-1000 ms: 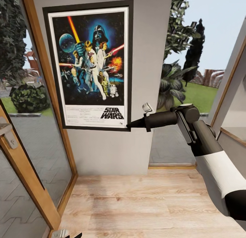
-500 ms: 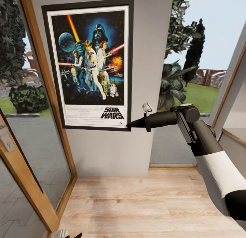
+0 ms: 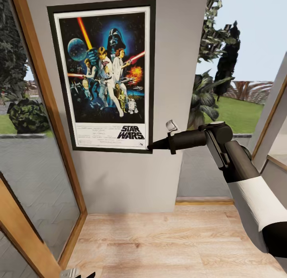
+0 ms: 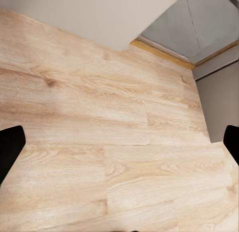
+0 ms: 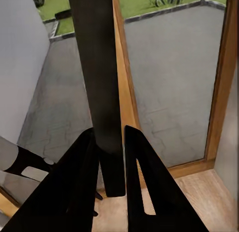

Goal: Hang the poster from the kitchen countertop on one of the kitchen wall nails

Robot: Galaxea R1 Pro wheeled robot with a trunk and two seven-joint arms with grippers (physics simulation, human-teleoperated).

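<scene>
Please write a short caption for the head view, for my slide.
Right gripper pinches the lower right corner of the Star Wars poster, held in the air in front of the grey wall.

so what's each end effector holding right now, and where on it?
Right end effector grips the poster by the frame's lower right corner. Left end effector is open, holding nothing.

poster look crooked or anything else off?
Nothing stands out. The poster is held upright and about square in the air in front of the grey wall, undamaged. The right gripper is shut on its lower right corner, the frame edge between the fingers.
</scene>
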